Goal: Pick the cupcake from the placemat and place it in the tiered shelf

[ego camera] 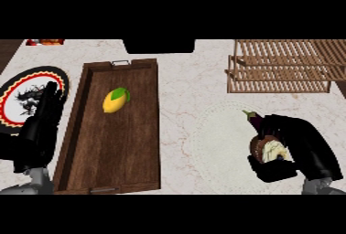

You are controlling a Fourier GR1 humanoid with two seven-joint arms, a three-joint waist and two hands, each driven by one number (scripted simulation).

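The cupcake [272, 150], brown with cream frosting, lies on the pale round placemat [216, 141] at the lower right. My right hand [297, 148] curls round it, thumb below and fingers above, hiding part of it. A small purple eggplant [255, 119] lies on the placemat just above the hand. The wooden tiered shelf [283, 66] stands at the upper right, apart from the hand. My left hand [37, 130] rests at the left edge with straight fingers pointing up, holding nothing.
A long dark wooden tray [135, 151] runs down the middle-left with a yellow mango [115, 100] in it. A round plate with a red, black and white pattern [17, 98] lies at the far left. A black object [159, 45] sits at the top centre.
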